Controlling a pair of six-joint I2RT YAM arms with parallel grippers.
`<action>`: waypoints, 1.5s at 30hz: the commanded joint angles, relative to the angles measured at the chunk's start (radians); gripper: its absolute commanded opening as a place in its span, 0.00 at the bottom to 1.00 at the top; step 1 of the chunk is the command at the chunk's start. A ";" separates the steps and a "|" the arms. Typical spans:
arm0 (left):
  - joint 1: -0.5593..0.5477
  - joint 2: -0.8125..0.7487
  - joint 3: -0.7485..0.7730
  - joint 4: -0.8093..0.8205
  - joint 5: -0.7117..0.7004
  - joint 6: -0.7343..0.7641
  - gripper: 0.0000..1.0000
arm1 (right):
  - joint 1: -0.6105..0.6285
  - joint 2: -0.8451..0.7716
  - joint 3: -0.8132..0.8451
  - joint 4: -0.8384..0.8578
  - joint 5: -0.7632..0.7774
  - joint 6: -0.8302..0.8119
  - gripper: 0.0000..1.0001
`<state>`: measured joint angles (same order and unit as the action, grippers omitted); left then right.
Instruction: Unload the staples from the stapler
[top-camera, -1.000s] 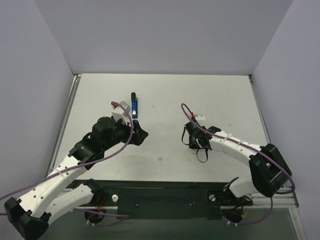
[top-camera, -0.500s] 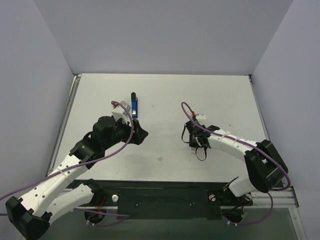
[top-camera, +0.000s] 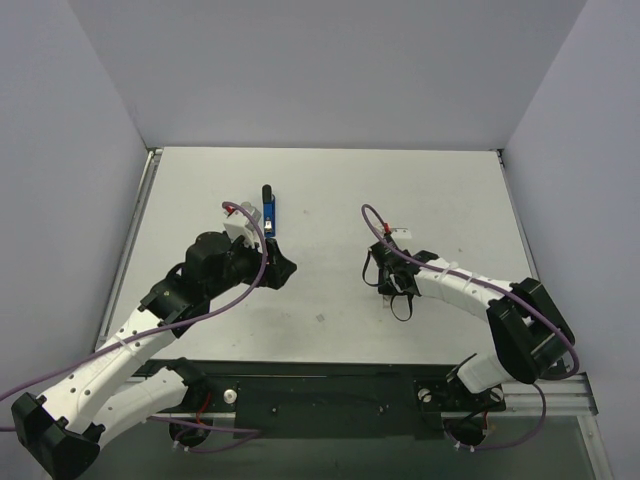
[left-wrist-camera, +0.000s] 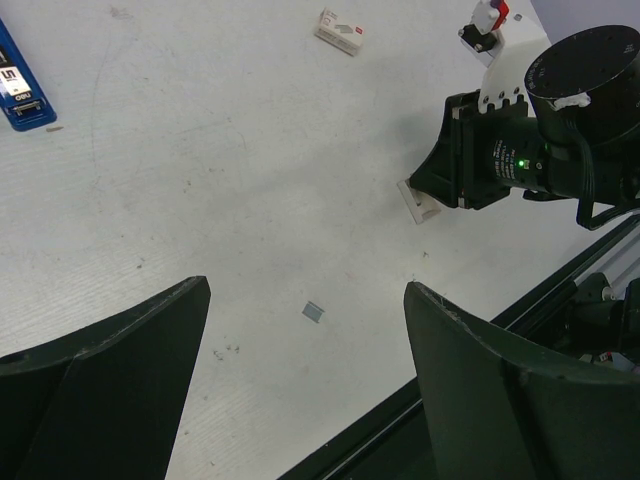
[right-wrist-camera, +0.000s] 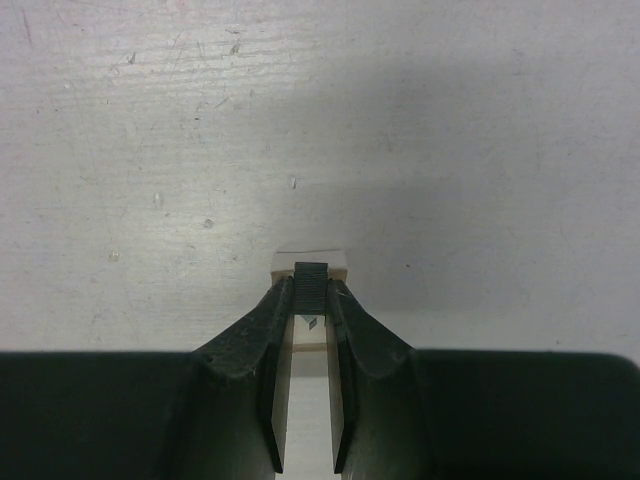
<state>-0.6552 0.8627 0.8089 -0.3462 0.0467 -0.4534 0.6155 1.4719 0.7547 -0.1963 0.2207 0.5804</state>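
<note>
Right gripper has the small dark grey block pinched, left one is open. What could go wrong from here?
1. The right gripper is shut on the small dark grey block with narrow fingertips; it might twist or slip out on lifting.
2. The small silvery-grey bit, perhaps staples, lies loose between the arms near the front edge; either arm could sweep it off.
3. The slim blue stapler lies unheld beyond the open left gripper; a nudge could shift it.
</note>
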 joint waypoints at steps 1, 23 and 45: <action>0.008 -0.002 -0.001 0.056 0.016 -0.007 0.90 | -0.002 -0.027 0.003 -0.023 0.020 0.018 0.06; 0.012 -0.001 -0.004 0.061 0.024 -0.010 0.90 | 0.000 -0.068 -0.025 -0.043 0.020 0.029 0.06; 0.016 0.001 -0.008 0.069 0.032 -0.014 0.90 | 0.023 -0.114 0.018 -0.045 -0.011 0.027 0.35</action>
<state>-0.6456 0.8661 0.7979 -0.3325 0.0628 -0.4610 0.6174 1.4246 0.7395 -0.2058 0.2089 0.6029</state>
